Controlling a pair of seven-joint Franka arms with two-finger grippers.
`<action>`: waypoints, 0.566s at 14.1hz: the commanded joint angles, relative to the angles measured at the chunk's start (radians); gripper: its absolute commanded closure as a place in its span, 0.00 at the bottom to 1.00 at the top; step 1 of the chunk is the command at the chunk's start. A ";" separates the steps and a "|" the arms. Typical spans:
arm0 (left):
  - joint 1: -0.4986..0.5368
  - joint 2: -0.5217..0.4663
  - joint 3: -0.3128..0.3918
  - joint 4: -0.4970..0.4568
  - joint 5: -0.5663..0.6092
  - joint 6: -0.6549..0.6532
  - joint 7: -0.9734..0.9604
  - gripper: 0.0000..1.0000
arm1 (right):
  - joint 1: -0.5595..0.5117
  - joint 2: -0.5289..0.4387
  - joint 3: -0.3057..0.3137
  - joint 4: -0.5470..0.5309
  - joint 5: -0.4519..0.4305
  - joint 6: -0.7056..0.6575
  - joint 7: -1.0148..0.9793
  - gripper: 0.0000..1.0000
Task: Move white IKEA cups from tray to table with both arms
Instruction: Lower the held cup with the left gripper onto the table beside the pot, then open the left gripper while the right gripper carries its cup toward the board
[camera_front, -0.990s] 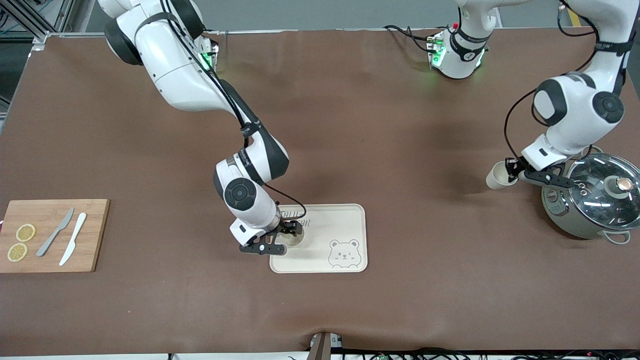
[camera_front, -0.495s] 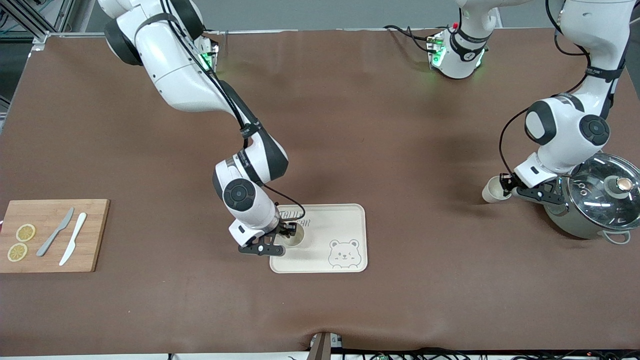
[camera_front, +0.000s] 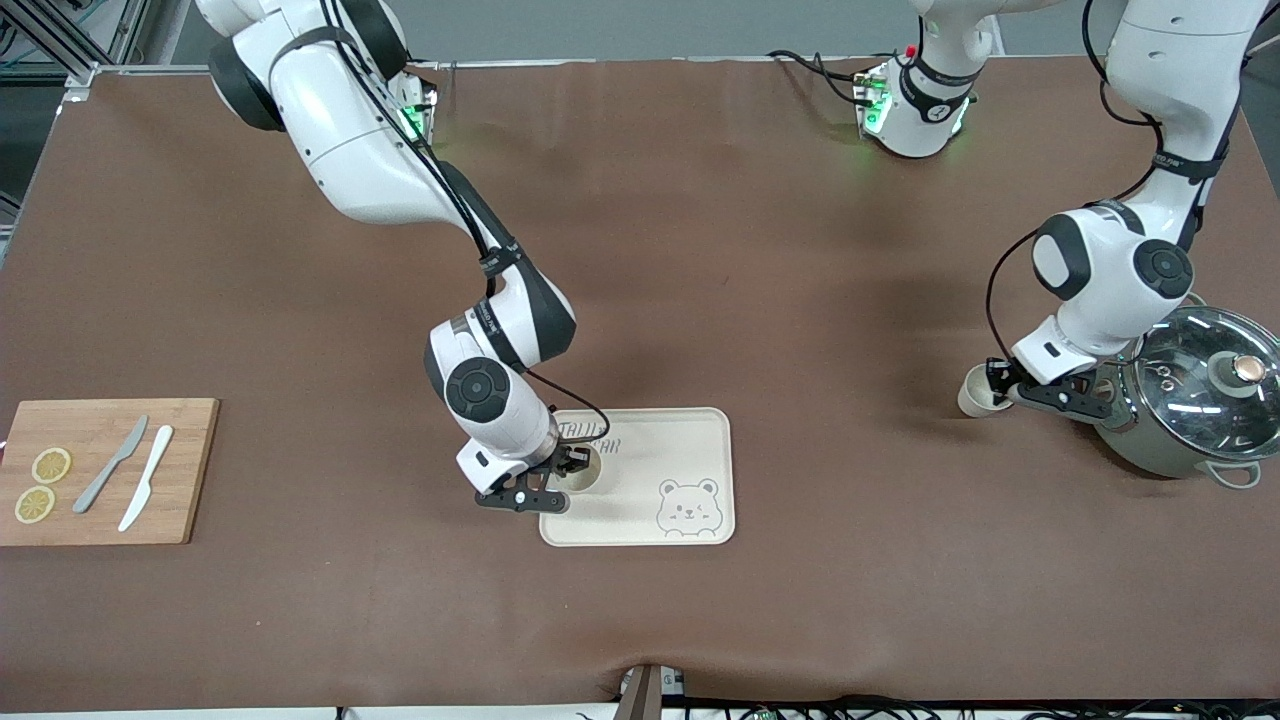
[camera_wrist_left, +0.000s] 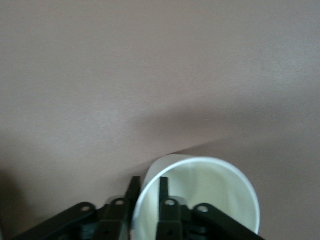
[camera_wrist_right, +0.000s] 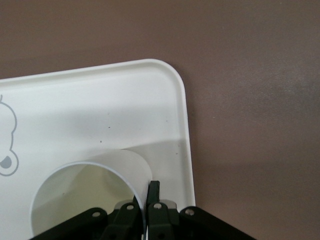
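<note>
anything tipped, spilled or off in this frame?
Nothing stands out. Right gripper pinches the wall of an upright cup on the tray; left gripper is letting go of the second cup, slightly tilted beside the pot. No spills.

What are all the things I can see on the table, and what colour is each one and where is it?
White cups: 2, cream-white; one on the tray, one beside the pot.
Tray: 1, cream with a bear drawing; middle of the table, near the front camera.
Pot: 1, grey-green with a glass lid; left arm's end.
Cutting board: 1, wooden; right arm's end.
Knives: 2, one grey, one white; on the board.
Lemon slices: 2, yellow; on the board.
Table: 1, brown.
Right tool: black, pinching the rim of the cup on the tray.
Left tool: black, letting go of the rim of the cup beside the pot.
</note>
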 joint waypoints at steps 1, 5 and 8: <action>0.003 -0.012 -0.007 0.010 -0.030 0.012 0.024 0.00 | 0.002 0.019 0.003 0.027 -0.010 0.001 0.019 1.00; 0.003 -0.036 -0.007 0.011 -0.024 0.005 0.024 0.00 | -0.006 0.004 0.006 0.036 -0.007 -0.016 0.017 1.00; 0.005 -0.055 -0.006 0.035 -0.024 -0.073 0.022 0.00 | -0.012 -0.041 0.011 0.038 -0.001 -0.101 0.014 1.00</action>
